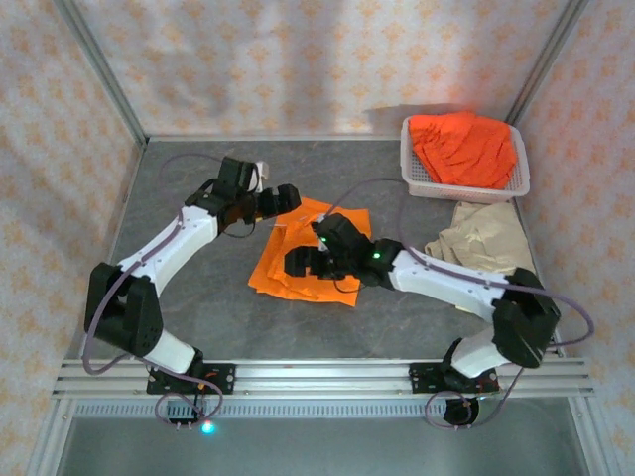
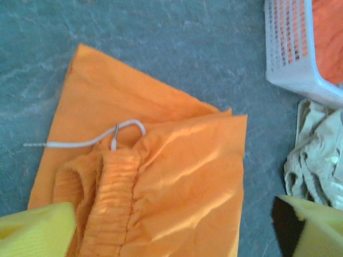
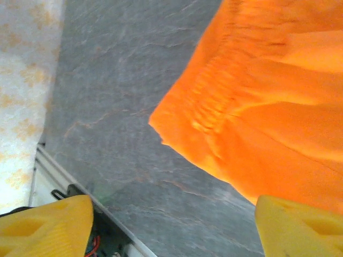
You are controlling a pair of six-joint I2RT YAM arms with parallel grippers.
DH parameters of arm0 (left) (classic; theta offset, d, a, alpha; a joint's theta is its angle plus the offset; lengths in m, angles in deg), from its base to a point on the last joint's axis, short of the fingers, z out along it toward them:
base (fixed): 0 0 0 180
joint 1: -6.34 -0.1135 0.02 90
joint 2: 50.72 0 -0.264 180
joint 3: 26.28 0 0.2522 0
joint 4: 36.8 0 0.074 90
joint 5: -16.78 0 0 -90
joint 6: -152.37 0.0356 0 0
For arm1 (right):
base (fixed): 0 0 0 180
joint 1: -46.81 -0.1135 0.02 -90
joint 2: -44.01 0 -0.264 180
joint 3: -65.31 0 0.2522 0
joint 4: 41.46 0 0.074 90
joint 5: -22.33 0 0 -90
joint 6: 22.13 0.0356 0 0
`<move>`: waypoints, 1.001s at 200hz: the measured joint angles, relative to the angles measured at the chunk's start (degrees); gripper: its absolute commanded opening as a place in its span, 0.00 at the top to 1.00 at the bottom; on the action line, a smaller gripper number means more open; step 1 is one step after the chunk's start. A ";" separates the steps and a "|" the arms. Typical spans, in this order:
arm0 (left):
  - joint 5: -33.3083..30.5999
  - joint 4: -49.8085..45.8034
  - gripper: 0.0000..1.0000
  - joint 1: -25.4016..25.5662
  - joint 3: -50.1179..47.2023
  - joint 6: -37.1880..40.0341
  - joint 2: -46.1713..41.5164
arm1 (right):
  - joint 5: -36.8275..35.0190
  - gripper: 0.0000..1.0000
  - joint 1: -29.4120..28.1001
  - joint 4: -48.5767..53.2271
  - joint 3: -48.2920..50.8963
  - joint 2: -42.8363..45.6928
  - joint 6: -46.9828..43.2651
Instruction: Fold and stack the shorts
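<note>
Orange shorts (image 1: 303,263) lie on grey marbled table (image 1: 198,297), patterned walls (image 1: 298,59) around; left tool (image 1: 289,198), right tool (image 1: 297,263) gape apart.

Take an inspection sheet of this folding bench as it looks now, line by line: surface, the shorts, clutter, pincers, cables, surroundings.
Surface: grey stone-look table, no spills seen.
Job's things: orange shorts folded over at centre, white drawstring trailing; orange heap in white basket; beige shorts crumpled at right.
Clutter: the basket, far right corner; otherwise nothing seen.
Grippers: left pincer and right pincer both open above the centre shorts, holding nothing.
Cables: purple cables loop along both arms.
Surroundings: patterned walls; metal rail at near edge.
</note>
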 measured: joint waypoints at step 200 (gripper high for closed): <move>0.90 12.68 0.00 9.49 -14.32 -8.96 7.48 | 13.44 0.00 28.41 2.49 11.93 -1.55 -9.07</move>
